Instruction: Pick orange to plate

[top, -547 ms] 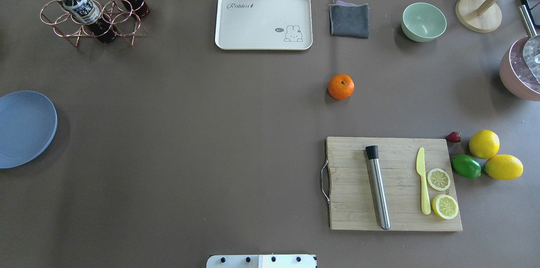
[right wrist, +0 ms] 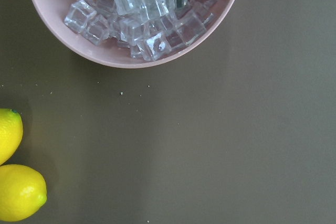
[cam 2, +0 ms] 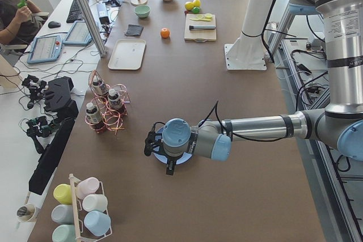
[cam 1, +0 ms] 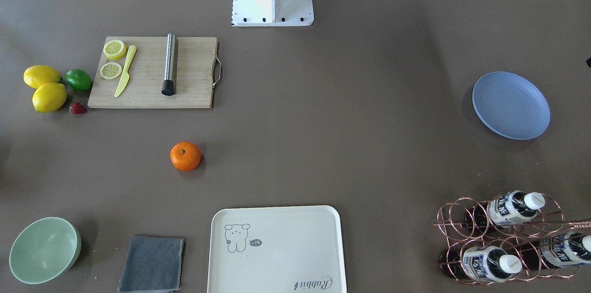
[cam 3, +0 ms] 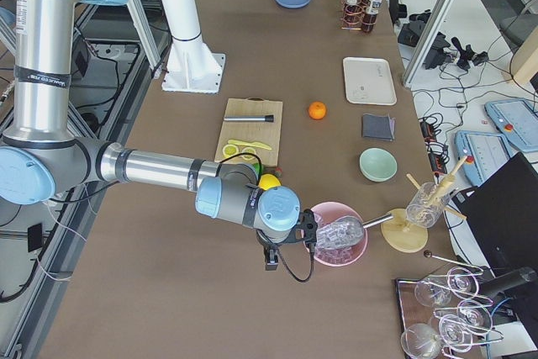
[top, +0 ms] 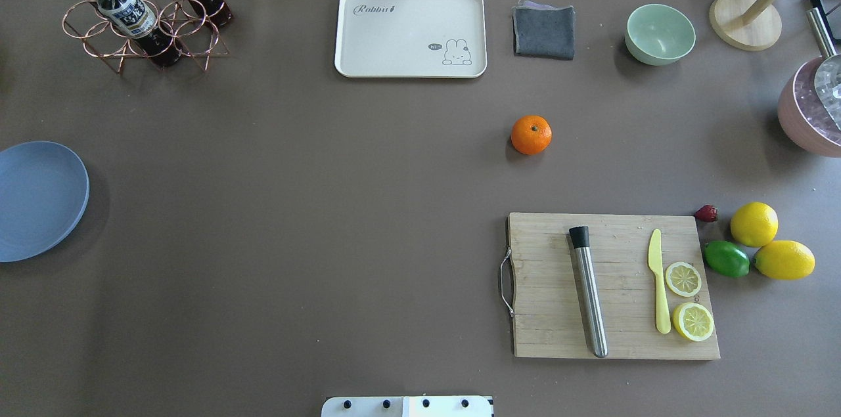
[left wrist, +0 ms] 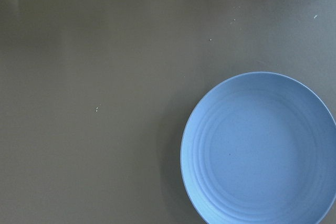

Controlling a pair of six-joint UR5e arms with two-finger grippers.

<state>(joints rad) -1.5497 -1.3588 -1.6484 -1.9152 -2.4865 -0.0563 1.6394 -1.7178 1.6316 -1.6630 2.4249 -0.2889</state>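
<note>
Blue plate [top: 39,200] lies at the table's far left with nothing on it, and your left gripper [cam 2: 150,143] hangs over it; that wrist's camera looks straight down on the plate. No fingers show there and only the side view catches the gripper, so you cannot tell whether it is spread or closed.

Going right, the orange [top: 531,134] sits alone, stem dot up, on the far side of the board [top: 545,285], touching nothing and well apart from the plate.

Further right, your right gripper [cam 3: 308,231] hangs over the table between the lemons [top: 753,224] and the pink bowl [top: 805,121] of ice. Its opening cannot be read either.

By my judgement the pick has not begun and the reach comes first. The orange lies on the right arm's half, so bring that gripper over it, spread wide. Close evenly, since a round fruit may roll if one finger touches first.
</note>
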